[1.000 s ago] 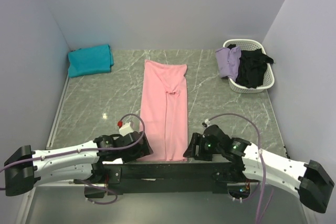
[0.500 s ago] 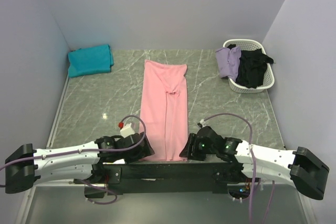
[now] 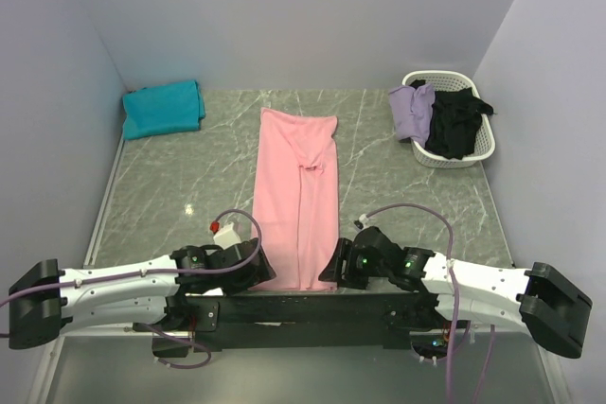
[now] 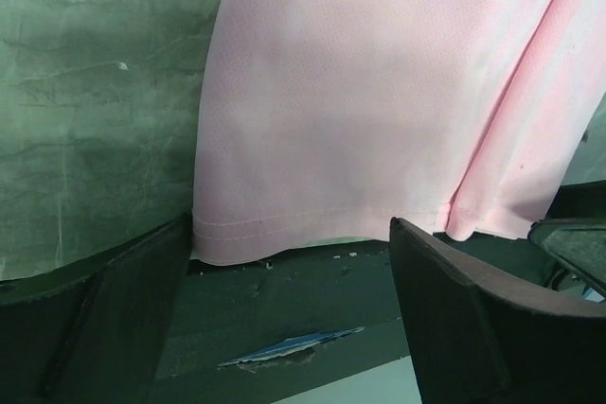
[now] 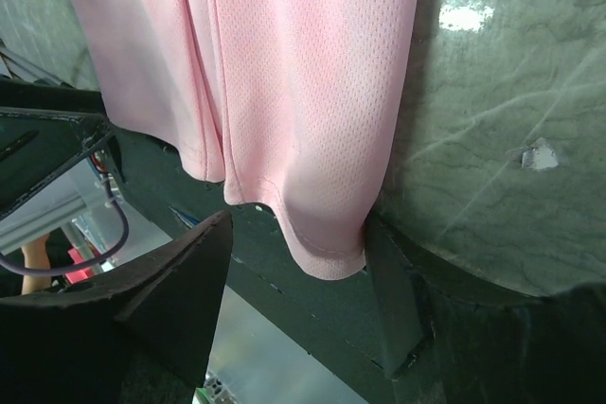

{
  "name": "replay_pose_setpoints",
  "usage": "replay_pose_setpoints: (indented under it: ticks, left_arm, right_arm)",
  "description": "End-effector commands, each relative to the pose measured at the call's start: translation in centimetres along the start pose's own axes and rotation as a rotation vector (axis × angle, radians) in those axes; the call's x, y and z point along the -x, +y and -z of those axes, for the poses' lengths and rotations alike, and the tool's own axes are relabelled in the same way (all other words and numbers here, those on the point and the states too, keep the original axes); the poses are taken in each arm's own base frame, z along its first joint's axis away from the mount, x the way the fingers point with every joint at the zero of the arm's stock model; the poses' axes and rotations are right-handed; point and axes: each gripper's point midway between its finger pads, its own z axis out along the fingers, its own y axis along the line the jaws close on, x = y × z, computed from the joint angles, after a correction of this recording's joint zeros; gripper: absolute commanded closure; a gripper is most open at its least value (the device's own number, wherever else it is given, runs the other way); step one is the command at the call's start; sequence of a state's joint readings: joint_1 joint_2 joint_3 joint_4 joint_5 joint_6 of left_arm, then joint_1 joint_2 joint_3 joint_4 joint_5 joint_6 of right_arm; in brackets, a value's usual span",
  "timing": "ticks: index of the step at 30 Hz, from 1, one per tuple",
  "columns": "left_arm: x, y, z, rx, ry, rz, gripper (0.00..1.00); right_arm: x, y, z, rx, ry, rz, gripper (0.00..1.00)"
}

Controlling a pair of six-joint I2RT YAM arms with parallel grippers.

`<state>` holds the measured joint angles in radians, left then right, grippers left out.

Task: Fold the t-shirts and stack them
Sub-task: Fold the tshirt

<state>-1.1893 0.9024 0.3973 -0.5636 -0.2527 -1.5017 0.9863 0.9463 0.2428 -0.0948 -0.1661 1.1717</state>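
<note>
Left tool (image 3: pixel 244 268) is resting low at the near edge of the tabletop (image 3: pixel 170 186) in the overhead view, with the right tool (image 3: pixel 339 267) facing it. Between them the pink t-shirt (image 3: pixel 295 196) is lying as a long narrow strip running from the near edge toward the far one. A teal t-shirt (image 3: pixel 163 108) is sitting folded in the far left corner, and a white basket (image 3: pixel 478 150) in the far right corner is holding a lavender t-shirt (image 3: pixel 410 109) and a black t-shirt (image 3: pixel 454 125). From the left wrist, the left tool (image 4: pixel 294 257) is standing wide open and gripping nothing, its fingers (image 4: pixel 123 309) straddling the stitched hem where the pink t-shirt (image 4: pixel 379 92) is drooping over the tabletop's near edge. From the right wrist, the right tool (image 5: pixel 294 272) is also showing its jaws apart, bracketing the other hem corner of the pink t-shirt (image 5: pixel 312 73) without pinching it. The cloth is looking thin, light and limp, so it will probably sag and slide. Pinching each hem corner through all its layers is likely the safest hold for carrying that end over.
</note>
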Motion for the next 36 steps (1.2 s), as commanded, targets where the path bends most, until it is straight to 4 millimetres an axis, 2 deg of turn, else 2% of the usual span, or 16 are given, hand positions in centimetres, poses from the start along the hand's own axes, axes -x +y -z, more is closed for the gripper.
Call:
replay_pose_setpoints:
  ticks: [1, 2, 6, 7, 11, 12, 14, 15, 16, 17, 25, 26, 32, 33, 34, 36]
  left_arm:
    - [-0.3, 4.8, -1.2, 0.172, -0.011, -0.051, 0.12]
    - [-0.3, 4.8, -1.2, 0.171, -0.011, -0.052, 0.19]
    - [-0.4, 4.3, -1.6, 0.153, -0.009, -0.057, 0.37]
    - [-0.4, 4.1, -1.6, 0.152, -0.009, -0.057, 0.45]
    - [-0.2, 4.1, -1.5, 0.151, -0.017, -0.056, 0.57]
    - [-0.2, 4.2, -1.5, 0.152, -0.017, -0.056, 0.59]
    - [-0.3, 4.1, -1.4, 0.149, -0.014, -0.052, 0.65]
    - [-0.3, 4.0, -1.3, 0.143, -0.013, -0.050, 0.69]
    - [-0.3, 4.1, -1.3, 0.145, -0.013, -0.052, 0.75]
    - [-0.3, 4.1, -1.3, 0.143, -0.012, -0.053, 0.76]
    - [-0.6, 2.6, -0.2, 0.124, 0.021, -0.091, 0.99]
    - [-1.0, 2.4, 0.0, 0.117, 0.033, -0.101, 0.99]
    - [-3.6, -0.4, 0.9, 0.067, 0.089, -0.155, 0.99]
    - [-4.0, -0.4, 0.8, 0.089, 0.096, -0.168, 0.98]
    - [-4.3, -1.5, 1.3, 0.076, 0.099, -0.171, 0.99]
    - [-5.3, -1.9, 1.6, 0.102, 0.101, -0.222, 0.98]
  right_arm:
    - [-0.6, -3.4, -0.3, -0.113, -0.003, -0.016, 0.36]
    - [-0.6, -3.4, -0.3, -0.109, -0.004, -0.019, 0.36]
    - [-0.6, -3.3, -0.3, -0.098, -0.008, -0.022, 0.42]
    - [-0.7, -3.4, -0.4, -0.097, -0.007, -0.027, 0.43]
    - [-0.8, -3.2, -0.6, -0.070, -0.004, -0.030, 0.52]
    - [-0.9, -3.3, -0.7, -0.069, -0.001, -0.028, 0.62]
    - [-0.9, -3.0, -0.8, -0.053, 0.003, -0.024, 0.72]
    - [-1.0, -2.9, -0.8, -0.046, 0.005, -0.023, 0.86]
    - [-1.1, -2.7, -0.8, -0.040, 0.008, -0.018, 0.92]
    - [-1.0, -2.6, -0.9, -0.036, 0.005, -0.018, 1.00]
    - [0.3, -1.7, 0.7, -0.055, -0.056, 0.014, 1.00]
    - [0.2, -2.0, 1.2, -0.075, -0.056, 0.014, 1.00]
    - [-0.2, -1.5, 2.5, -0.045, -0.050, 0.010, 1.00]
    - [-0.4, -1.5, 2.6, -0.041, -0.042, 0.012, 1.00]
    - [-0.5, -1.3, 2.8, -0.034, -0.037, 0.010, 1.00]
    - [-1.0, -0.8, 3.1, -0.026, -0.015, 0.026, 1.00]
